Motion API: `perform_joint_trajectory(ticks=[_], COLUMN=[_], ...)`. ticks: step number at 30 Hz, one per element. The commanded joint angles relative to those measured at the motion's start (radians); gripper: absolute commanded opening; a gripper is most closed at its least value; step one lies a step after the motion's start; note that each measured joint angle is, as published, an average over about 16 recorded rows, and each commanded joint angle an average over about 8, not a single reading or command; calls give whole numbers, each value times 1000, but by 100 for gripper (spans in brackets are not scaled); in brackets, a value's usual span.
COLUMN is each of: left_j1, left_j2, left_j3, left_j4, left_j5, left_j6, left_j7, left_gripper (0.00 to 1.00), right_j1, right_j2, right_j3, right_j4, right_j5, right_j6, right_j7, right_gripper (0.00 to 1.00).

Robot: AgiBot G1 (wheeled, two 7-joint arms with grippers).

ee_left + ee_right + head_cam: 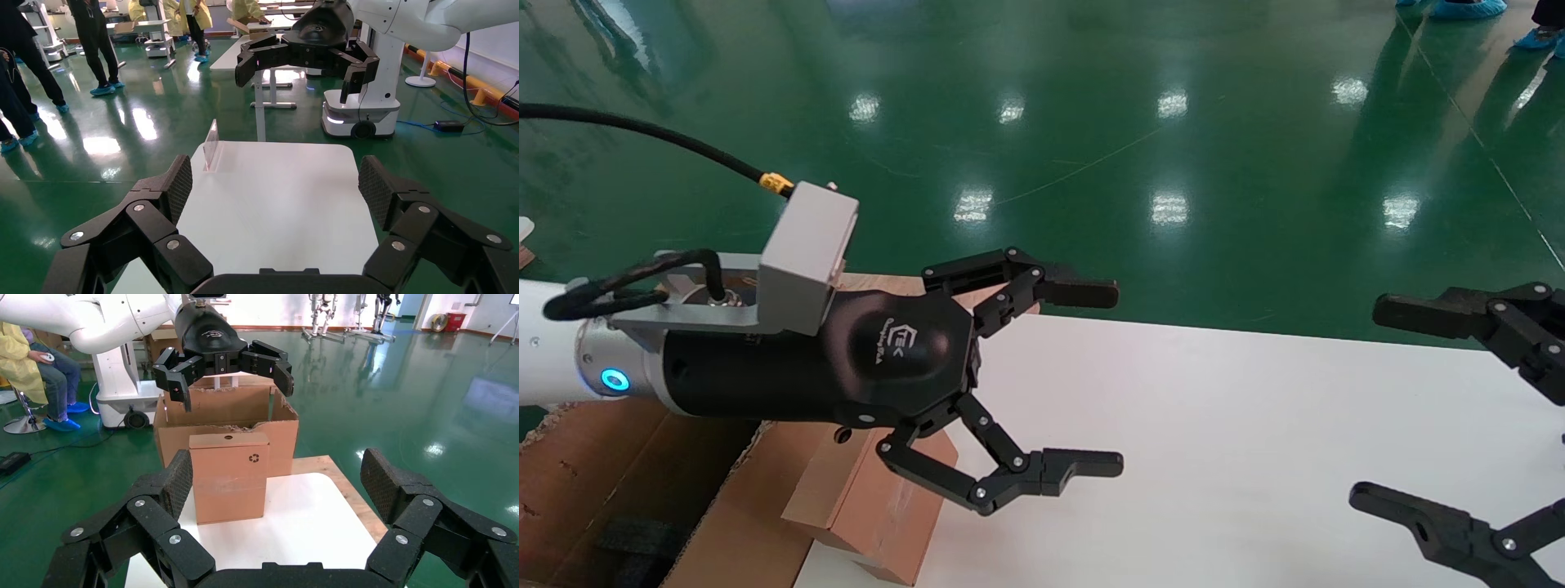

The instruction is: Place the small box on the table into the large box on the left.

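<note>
Both grippers are spread wide and empty: your left gripper (1042, 384) hovers above the small box (228, 476), which stands on the table (1254, 425) against the large box (226, 425). Descend off-centre and you may tip it or snag those ragged flaps; your right gripper (1459, 408) idles opposite.

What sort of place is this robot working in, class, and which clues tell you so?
Probably a robot lab or factory test hall: a glossy green floor, another wheeled robot nearby, and people in blue shoe covers standing around the white table.
</note>
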Motion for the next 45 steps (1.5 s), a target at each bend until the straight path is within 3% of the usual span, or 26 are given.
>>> perform_joint_trajectory(ticks=[1,14,15,22,23,30,38,45], left_j1=[0,0,0,4,5,-4,-25,-48], left_j2=[0,0,0,0,-3,-95,-284,-334], left_j3=[0,0,0,-2,-3,4,53,72], left_j4=[0,0,0,8,11,16,-59,-75], left_j5=[0,0,0,-5,-5,82,287,355], left_j6=[0,0,0,-6,-10,-91,-200,-202], left_j7=[0,0,0,-5,-8,-97,-359,-438], left_gripper=[100,100,100,100,100,100,100,100], right_j1=[0,0,0,0,0,0,0,0], right_j2=[0,0,0,0,0,0,0,0], right_j3=[0,0,0,0,0,0,0,0], right_j4=[0,0,0,0,0,0,0,0], right_j5=[0,0,0,0,0,0,0,0], right_j6=[0,0,0,0,0,0,0,0], right_j7=[0,0,0,0,0,0,0,0], right_gripper=[100,99,92,5,0,0,0,0])
